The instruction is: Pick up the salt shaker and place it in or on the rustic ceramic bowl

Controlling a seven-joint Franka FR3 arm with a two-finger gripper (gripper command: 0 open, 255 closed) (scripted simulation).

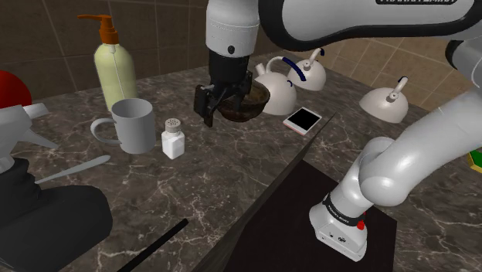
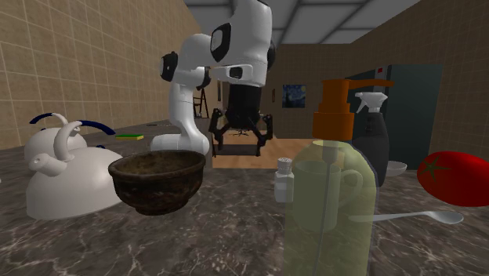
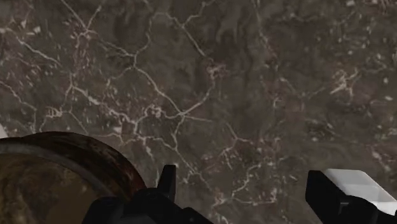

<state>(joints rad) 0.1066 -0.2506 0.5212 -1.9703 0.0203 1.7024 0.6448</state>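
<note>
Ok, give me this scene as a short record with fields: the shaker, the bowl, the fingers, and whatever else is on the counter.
salt shaker: white, upright on the dark marble counter, beside the grey mug, untouched
bowl: dark brown, on the counter next to a white teapot; shaker not in it
fingers: open, holding nothing, above the counter close by the bowl
task state: shaker not yet picked up
other items: soap dispenser, phone, spoon
</note>
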